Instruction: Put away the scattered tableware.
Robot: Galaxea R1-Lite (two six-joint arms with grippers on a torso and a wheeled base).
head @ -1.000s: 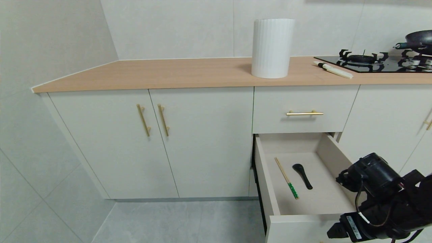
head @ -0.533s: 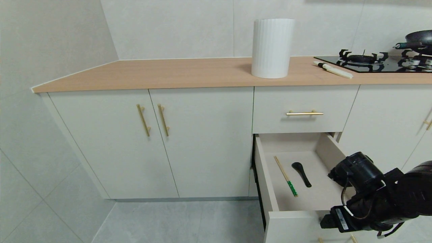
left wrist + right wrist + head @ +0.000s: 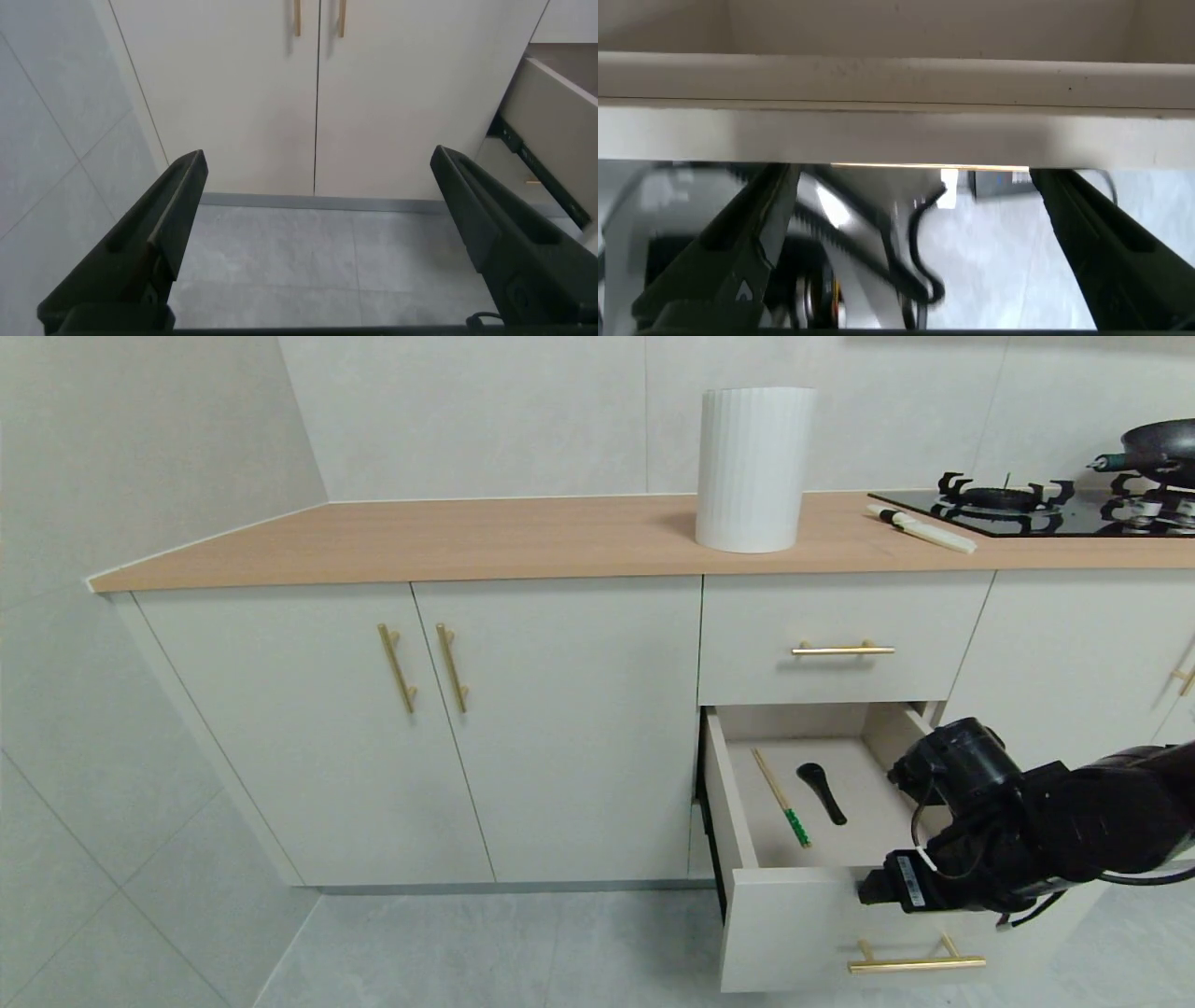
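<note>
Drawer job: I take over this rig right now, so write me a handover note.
Left gripper: open, empty, low before the cabinet doors.
Right gripper: open, at the front panel of the pulled-out white lower drawer.
Done: green-tipped wooden chopsticks and black spoon lie inside, apart.
Left: shut the drawer; a cream utensil lies on the wooden countertop by the stove, likely to stow too.

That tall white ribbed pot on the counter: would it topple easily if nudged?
Probably only from a push near its top: the white ribbed pot stands taller than wide, upright on the counter. A low push would likely just slide it, as its base looks flat and broad. It may be ceramic, so heavy and breakable; I cannot tell for sure.
</note>
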